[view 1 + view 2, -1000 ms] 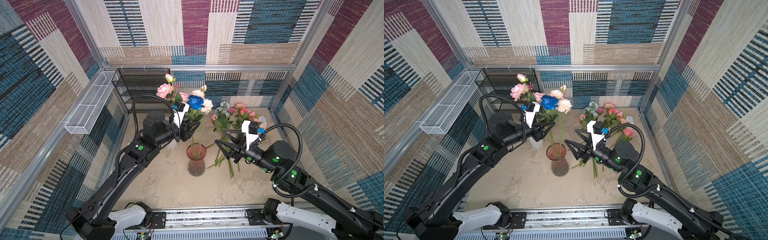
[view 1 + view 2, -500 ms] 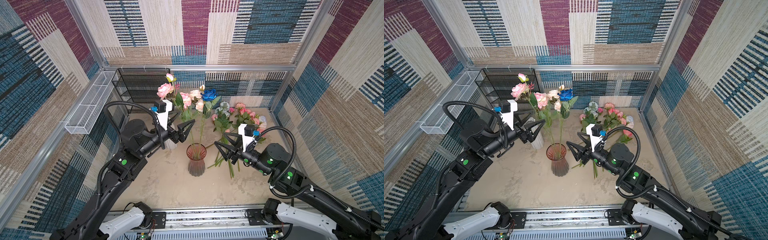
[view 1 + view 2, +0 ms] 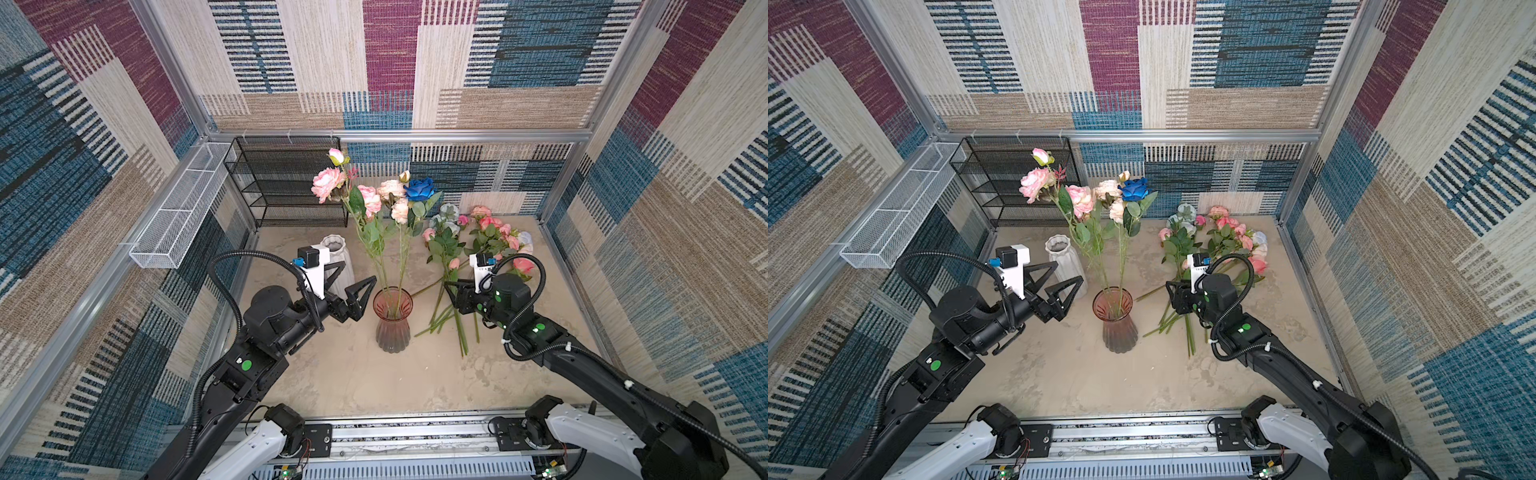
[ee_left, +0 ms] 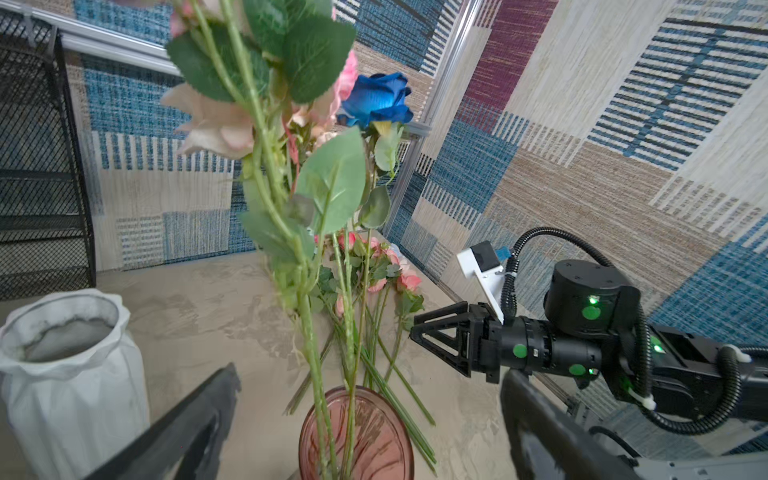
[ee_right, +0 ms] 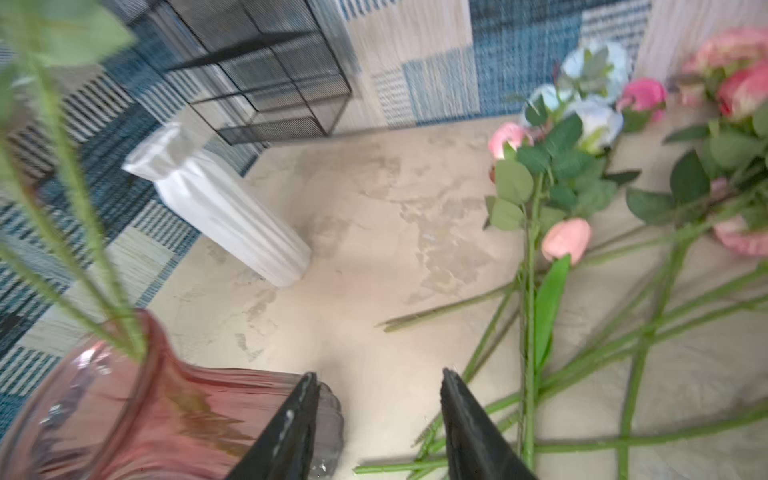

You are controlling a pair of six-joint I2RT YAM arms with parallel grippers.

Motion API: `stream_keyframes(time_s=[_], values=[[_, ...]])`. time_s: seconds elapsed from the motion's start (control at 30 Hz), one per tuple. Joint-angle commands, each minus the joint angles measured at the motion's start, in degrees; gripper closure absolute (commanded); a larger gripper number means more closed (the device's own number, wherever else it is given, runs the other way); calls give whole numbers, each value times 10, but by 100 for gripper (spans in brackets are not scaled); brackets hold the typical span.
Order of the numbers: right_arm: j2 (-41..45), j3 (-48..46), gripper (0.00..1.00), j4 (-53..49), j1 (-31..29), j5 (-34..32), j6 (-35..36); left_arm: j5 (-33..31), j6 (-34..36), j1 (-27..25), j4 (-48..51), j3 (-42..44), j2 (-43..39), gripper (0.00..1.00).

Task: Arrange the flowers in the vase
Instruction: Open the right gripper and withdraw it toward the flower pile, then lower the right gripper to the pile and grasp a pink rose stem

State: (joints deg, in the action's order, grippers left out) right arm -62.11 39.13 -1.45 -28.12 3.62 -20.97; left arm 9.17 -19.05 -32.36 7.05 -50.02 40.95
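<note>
Some flowers (image 3: 391, 190) stand in the pink glass vase (image 3: 392, 328); loose flowers (image 3: 486, 224) lie beside.

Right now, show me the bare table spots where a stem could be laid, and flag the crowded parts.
Widest bare patch: the table between the pink vase and the front rail. A smaller one lies behind, bordered by the white vase, black rack and loose flowers. Crowded: right of the pink vase, where stems fan out by the right gripper.
</note>
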Motion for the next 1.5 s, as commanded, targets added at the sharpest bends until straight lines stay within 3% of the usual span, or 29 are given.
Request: stream_keyframes(time_s=[0.0, 0.23, 0.4, 0.73, 1.23, 1.47], values=[[-62, 9, 51, 9, 43, 28, -29, -15, -35, 0, -2, 31, -15, 1], [-199, 63, 56, 55, 122, 63, -55, -8, -56, 0, 4, 56, -25, 2], [-304, 154, 68, 26, 127, 69, -14, -8, -54, 0, 13, 54, -30, 2], [-458, 312, 68, -71, 113, 21, 44, -15, -50, 0, 16, 58, -33, 1], [-527, 350, 73, -114, 90, -52, 53, -26, -42, 0, 26, 56, -36, 2], [-516, 342, 85, -102, 86, -61, 58, -26, -42, 1, 26, 55, -35, 2]])
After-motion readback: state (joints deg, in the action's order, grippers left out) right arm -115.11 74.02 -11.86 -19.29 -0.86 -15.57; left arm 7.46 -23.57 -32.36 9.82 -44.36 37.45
